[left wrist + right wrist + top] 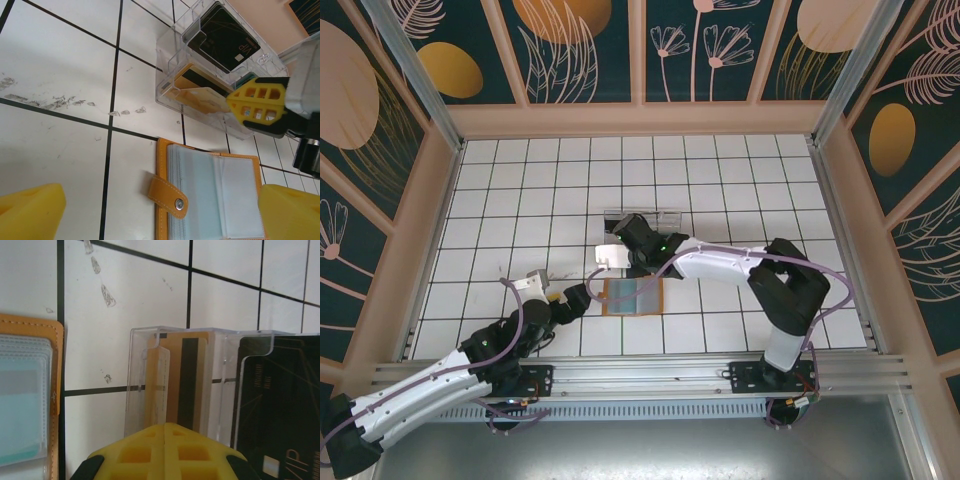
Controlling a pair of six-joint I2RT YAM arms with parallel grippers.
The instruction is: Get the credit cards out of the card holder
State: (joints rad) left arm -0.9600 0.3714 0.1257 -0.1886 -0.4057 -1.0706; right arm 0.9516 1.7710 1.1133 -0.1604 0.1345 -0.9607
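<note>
Currently we are looking down at a white tiled desk (520, 200) with two robot arms reaching in from the near edge. The card holder (632, 296) lies open and flat near the middle of the desk, tan-orange outside, its pale blue-grey pockets facing up and its snap strap flopped to the left. Just beyond it, on the far side, sits a clear tray (165, 85) that holds a black card (222, 37) standing in its back compartment and a gold card (177, 375) with a dark stripe in the front one. The right pincer (165, 432) is closed, its yellow tips pressed together right at the mouth of the gold card's compartment. We cannot tell whether it pinches that card's edge or only touches it. The left pincer (576, 297) is spread wide and empty, hovering just left of the card holder without touching it. We judge the step to be dropping a removed card into the tray. The next move would call for letting go and backing straight out so the tray is not dragged, then checking the holder's pockets, where we can make out no card.
</note>
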